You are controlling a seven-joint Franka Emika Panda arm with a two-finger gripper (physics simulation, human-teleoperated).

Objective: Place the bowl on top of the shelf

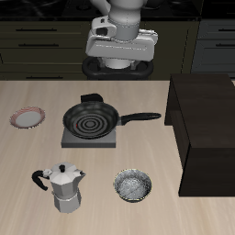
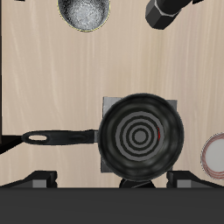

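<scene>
The bowl [image 1: 134, 185] is small and round with a dark grey rim and a speckled silvery inside. It stands on the table near the front edge, close to the shelf [image 1: 207, 128]. The shelf is a large, nearly black cabinet with a flat, bare top. My gripper [image 1: 120, 57] hangs high at the back of the table, far from the bowl. It is open and empty. In the wrist view the bowl [image 2: 85, 12] shows far from my gripper [image 2: 109, 182], whose fingertips [image 2: 39, 179] stand wide apart.
A black frying pan [image 1: 91, 119] with spiral rings lies on a grey square slab [image 1: 69, 139] mid-table, directly under my gripper in the wrist view [image 2: 140, 133]. A silver moka pot [image 1: 62, 188] stands beside the bowl. A pink-rimmed plate [image 1: 27, 117] lies at the far side.
</scene>
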